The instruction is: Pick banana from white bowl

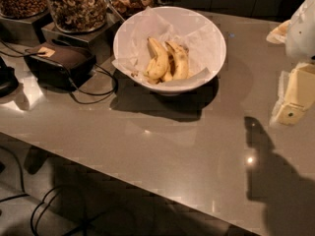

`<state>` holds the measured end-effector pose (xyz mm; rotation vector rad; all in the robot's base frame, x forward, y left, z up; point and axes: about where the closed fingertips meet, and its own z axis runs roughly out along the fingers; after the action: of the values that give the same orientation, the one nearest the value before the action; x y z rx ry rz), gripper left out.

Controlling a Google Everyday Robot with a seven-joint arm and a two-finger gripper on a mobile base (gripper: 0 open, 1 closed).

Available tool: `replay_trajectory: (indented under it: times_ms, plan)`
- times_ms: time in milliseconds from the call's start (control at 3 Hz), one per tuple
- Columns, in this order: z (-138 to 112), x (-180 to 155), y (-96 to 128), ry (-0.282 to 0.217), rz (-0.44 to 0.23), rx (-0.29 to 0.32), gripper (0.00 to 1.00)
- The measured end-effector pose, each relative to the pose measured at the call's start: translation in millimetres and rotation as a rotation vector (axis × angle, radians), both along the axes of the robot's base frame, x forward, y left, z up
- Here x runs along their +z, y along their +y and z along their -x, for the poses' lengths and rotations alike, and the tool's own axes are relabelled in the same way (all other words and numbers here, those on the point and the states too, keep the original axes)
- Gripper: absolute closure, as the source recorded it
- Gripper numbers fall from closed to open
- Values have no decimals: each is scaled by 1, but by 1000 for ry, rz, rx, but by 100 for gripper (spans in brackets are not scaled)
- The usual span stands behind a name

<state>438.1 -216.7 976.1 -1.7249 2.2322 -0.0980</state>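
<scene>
- Surface: glossy grey-brown counter [162,146] under dim light with bright glints; its near edge runs diagonally down to the right, and the dark floor with loose cables shows below.
- Back left: glass jars of nuts [81,6] on metal stands. In front of them sits a dark box [61,63] with a tag and a black cable looping toward the bowl.
- The white bowl [209,26] stands on the far middle of the counter, lined with crumpled white paper.
- The gripper [294,102] is at the right edge, pale cream under white arm housing. It hangs above the counter, well apart from the bowl and angled down-left. Its fingers are apart. Its shadow falls on the counter nearer the camera.
- The banana [180,60], brown-mottled, lies in the bowl just right of centre, against a plainer yellow banana [158,62]. Its long axis runs from far-left to near-right, with the dark narrow end toward the far rim.
</scene>
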Motion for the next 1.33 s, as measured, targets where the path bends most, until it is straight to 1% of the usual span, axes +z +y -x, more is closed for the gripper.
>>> replay_trajectory:
  times_ms: [333,667,1000,1333]
  plan:
    - [0,0,0,0,0,0,0]
    - [0,8,18,2,34,-41,0]
    - [0,22,44,-2,78,-99,0]
    - [-5,43,68,-50,106,-134,0]
